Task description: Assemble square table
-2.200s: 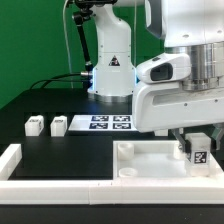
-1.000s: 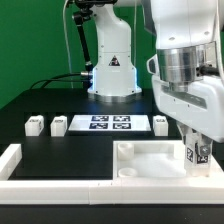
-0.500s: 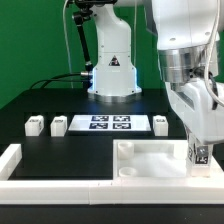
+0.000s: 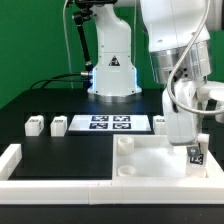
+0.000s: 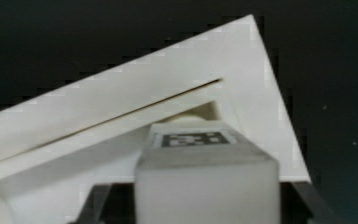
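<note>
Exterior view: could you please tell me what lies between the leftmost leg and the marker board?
A second white tagged leg, shown in the exterior view.

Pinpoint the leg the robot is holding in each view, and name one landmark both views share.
Exterior view: the leg hangs low at the exterior view's right, tag towards the camera, above the tabletop at its end on that side.
Wrist view: the leg stands centred and nearest the camera, tag visible, in front of the tabletop's pointed corner.
Shared landmark: that white tabletop corner beside the leg.
</note>
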Robot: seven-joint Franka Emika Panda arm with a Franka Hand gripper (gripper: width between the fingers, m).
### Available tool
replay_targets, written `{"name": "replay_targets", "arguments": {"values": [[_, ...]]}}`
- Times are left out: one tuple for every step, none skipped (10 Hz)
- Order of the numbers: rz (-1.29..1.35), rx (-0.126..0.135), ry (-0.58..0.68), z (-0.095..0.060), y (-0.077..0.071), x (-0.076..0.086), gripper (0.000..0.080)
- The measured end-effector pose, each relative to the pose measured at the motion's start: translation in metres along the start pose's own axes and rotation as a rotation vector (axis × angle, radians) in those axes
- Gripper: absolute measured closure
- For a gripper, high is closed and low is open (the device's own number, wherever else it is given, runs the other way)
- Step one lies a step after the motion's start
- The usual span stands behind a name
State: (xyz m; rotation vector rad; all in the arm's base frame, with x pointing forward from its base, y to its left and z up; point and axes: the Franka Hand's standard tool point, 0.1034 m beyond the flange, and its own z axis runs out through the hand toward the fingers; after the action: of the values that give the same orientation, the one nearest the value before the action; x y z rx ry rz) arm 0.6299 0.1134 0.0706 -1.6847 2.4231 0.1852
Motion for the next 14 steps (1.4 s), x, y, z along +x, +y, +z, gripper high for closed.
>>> {"name": "replay_targets", "arguments": {"values": [[0.045,0.006,0.002,0.000,0.000,-0.001,0.0508],[0.078,0.009,0.008,0.000,0.000,0.000,0.0508],[0.074,0.010,0.012,-0.001,-0.001,0.001,0.0508],[0.069,0.008,0.013,0.001,0.001,0.001,0.0370],[0.068,0.007,0.013,0.001,0.001,0.001,0.0239],[0.067,0.007,0.014,0.002,0.001,0.001,0.0239],[0.064,0.007,0.013,0.002,0.001,0.000,0.0168],[0.042,0.007,0.011,0.000,0.004,-0.005,0.0155],[0.020,0.011,0.006,-0.005,0.006,-0.011,0.0155],[0.000,0.021,-0.003,-0.016,0.008,-0.015,0.0150],[-0.009,0.040,-0.015,-0.026,0.012,-0.015,0.0150],[-0.009,0.039,-0.015,-0.027,0.015,-0.013,0.0150],[-0.010,0.038,-0.014,-0.026,0.015,-0.013,0.0150],[-0.011,0.038,-0.014,-0.025,0.015,-0.013,0.0150]]}}
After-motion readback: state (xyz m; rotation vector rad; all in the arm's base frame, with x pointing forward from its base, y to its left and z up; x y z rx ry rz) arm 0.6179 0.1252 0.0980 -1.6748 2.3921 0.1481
